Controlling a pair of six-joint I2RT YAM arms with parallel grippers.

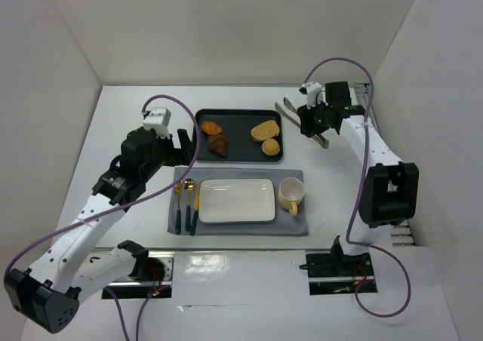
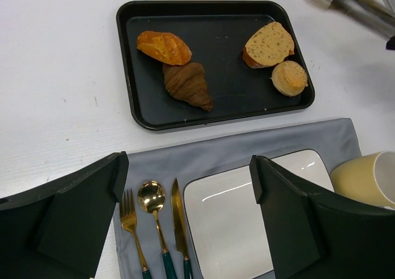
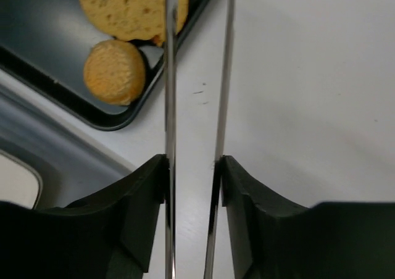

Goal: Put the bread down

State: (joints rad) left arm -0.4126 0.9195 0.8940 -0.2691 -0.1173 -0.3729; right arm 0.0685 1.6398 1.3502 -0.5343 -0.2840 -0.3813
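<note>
The bread, a small round golden-tan bun (image 1: 271, 146), lies in the front right corner of the black tray (image 1: 240, 118). It also shows in the left wrist view (image 2: 289, 78) and the right wrist view (image 3: 114, 71). My right gripper (image 1: 313, 122) (image 3: 194, 162) is partly open around metal tongs (image 3: 170, 75), held to the right of the tray over the white table. The tong tips point toward the tray's far right corner and the two tong arms stand apart. My left gripper (image 1: 172, 146) (image 2: 188, 174) is open and empty, above the grey placemat's left part.
The tray also holds an oval bread slice (image 1: 265, 130), a dark croissant (image 1: 218, 145) and an orange pastry (image 1: 211, 128). On the grey placemat (image 1: 294, 224) lie a white plate (image 1: 236, 200), a yellow mug (image 1: 291, 195) and gold cutlery (image 1: 186, 198).
</note>
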